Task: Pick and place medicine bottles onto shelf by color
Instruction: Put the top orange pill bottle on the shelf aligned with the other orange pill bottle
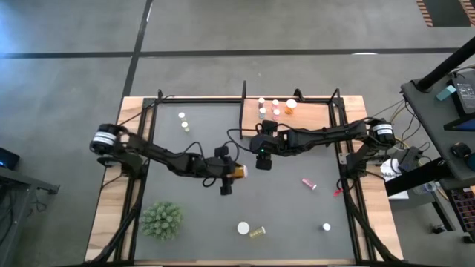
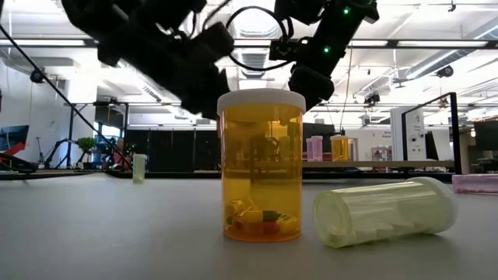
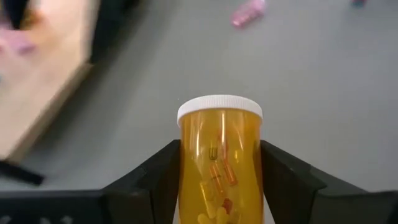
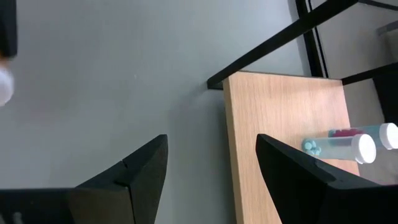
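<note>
Worktop point(image 1: 111, 215): wood edges w/ dark grey mat point(image 1: 200, 193) over centre.

Shelf point(image 1: 315, 119): light wood board at far edge of mat, right of centre. Approx. four bottles upright on it, incl. orange bottle on shelf point(image 1: 291, 105) and pink one point(image 1: 276, 112).

Left arm: reaches in over mat centre. Left gripper point(image 1: 231, 172) clamped on orange bottle point(image 3: 220, 165); fingers point(image 3: 155, 171) touch both sides of body, white cap clear of them. Capsules visible inside. Bottle sits mid-mat, near shelf's front corner, not on it.

Right arm: extends from right side; right gripper point(image 1: 263, 156) over mat just beside shelf's front-left corner, fingers apart, nothing betw. them.

Plant point(image 1: 162, 220): spiky green, near-left of mat.

Loose bottles on mat: yellow-green bottle point(image 1: 257, 232) lying on side at near edge, touching nothing; white-capped one point(image 1: 243, 228) just beside it; pink bottle point(image 1: 309, 182) lying right of centre; small one point(image 1: 326, 227) near-right; two small ones point(image 1: 182, 119) far-left.
</note>
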Motion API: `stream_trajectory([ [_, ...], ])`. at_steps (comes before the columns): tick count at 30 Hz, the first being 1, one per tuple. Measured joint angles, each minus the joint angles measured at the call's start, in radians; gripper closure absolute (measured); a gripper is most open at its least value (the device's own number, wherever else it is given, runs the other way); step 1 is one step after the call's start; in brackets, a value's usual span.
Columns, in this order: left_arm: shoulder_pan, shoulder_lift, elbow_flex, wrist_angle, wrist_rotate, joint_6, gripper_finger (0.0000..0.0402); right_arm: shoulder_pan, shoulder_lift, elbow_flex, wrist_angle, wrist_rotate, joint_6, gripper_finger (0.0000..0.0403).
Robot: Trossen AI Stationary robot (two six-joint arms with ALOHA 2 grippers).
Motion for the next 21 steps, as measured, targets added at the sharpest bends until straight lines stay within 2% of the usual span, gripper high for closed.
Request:
stream_trajectory([
  [7, -0.003, -0.113, -0.006, -0.105, -0.119, -0.152, 0.0226, -0.004, 0.000, 0.000, 0.060, -0.004, -0.040, 0.0168],
  [13, -0.003, -0.187, -0.013, -0.110, -0.221, -0.147, 0.0226, -0.005, 0.000, 0.000, 0.263, -0.007, -0.052, 0.0167],
  [18, -0.003, -0.235, -0.015, -0.173, -0.290, -0.146, 0.0226, -0.005, 0.000, 0.000, 0.414, -0.007, 0.048, 0.0168],
  [21, -0.003, -0.257, -0.015, -0.201, -0.295, -0.151, 0.0226, -0.005, 0.000, 0.000, 0.482, -0.007, 0.064, 0.0167],
])
